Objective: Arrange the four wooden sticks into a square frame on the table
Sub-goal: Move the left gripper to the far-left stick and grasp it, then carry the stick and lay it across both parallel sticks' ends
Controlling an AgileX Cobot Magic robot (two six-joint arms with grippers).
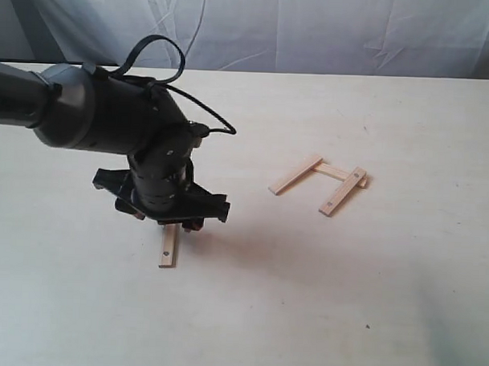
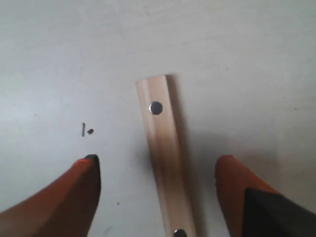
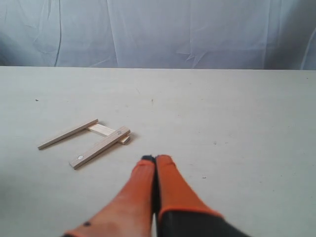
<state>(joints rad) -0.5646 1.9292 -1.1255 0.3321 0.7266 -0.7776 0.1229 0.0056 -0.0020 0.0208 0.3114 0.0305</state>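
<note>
The left gripper (image 2: 158, 159) is hovering with its orange fingers (image 2: 84, 187) spread wide, straddling a short flat pale-wood stick (image 2: 165, 163) with a dark hole near each end. The stick is lying on the broad cream wood-grain table (image 1: 384, 316) directly beneath, its long axis crossing their closing line. Well apart to the right, the three-sided frame of pale strips (image 1: 329, 182) is opening toward the near left. The right gripper (image 3: 154, 160) is pressed together on nothing, so the left arm seems nearer. No container is showing.

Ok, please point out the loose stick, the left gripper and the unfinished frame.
loose stick (image 1: 169, 247): exterior view, its middle.
left gripper (image 2: 158, 160): left wrist view, between fingertips.
unfinished frame (image 1: 335, 172): exterior view, its closed side.
</note>
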